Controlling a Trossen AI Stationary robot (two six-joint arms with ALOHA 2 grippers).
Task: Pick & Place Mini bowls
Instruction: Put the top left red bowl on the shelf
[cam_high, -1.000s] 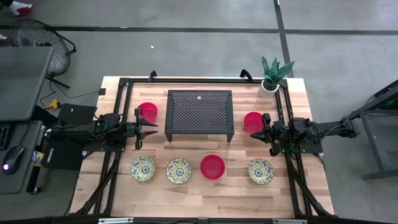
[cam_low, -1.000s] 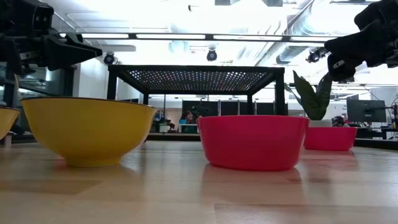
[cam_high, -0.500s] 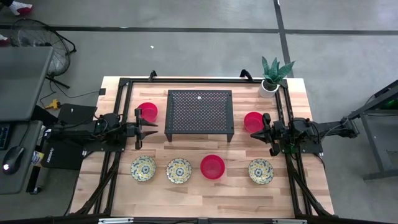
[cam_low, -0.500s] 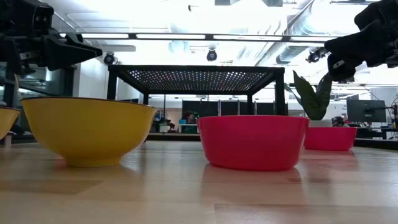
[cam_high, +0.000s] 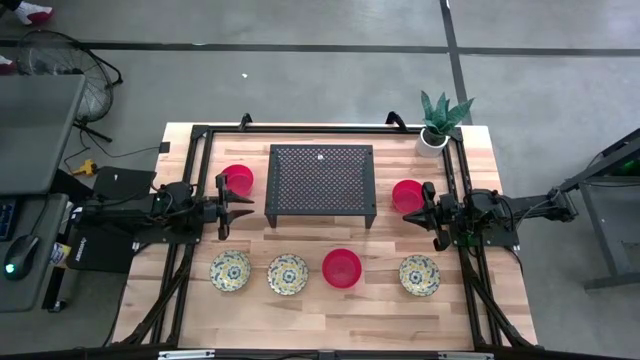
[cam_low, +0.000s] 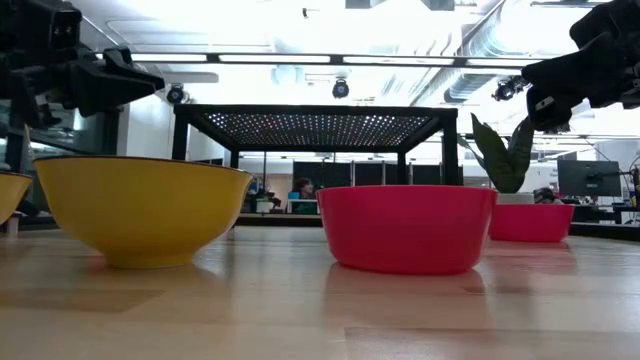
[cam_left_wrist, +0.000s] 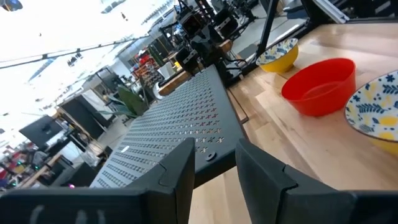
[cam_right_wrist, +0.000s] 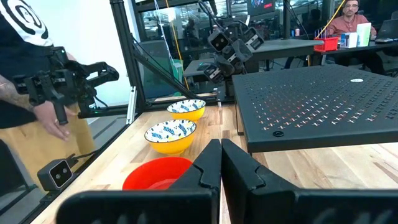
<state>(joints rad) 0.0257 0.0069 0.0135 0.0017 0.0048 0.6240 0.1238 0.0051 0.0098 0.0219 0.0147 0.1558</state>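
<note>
Six mini bowls sit upright on their bases. Three are red: one (cam_high: 237, 179) left of the black rack, one (cam_high: 407, 195) right of it, one (cam_high: 341, 267) in the near row. Three are cream-yellow and patterned (cam_high: 230, 270) (cam_high: 288, 274) (cam_high: 419, 275), all in the near row. My left gripper (cam_high: 243, 206) hovers open just near-side of the left red bowl, above the table. My right gripper (cam_high: 421, 207) hovers shut beside the right red bowl. In the low view both grippers (cam_low: 150, 80) (cam_low: 535, 95) stand well above the bowls.
A black perforated rack (cam_high: 320, 180) stands mid-table between the arms. A white pot with a green plant (cam_high: 436, 125) sits at the far right corner. A black frame (cam_high: 200, 140) borders the tabletop. A person (cam_right_wrist: 37, 93) stands at the table's near side.
</note>
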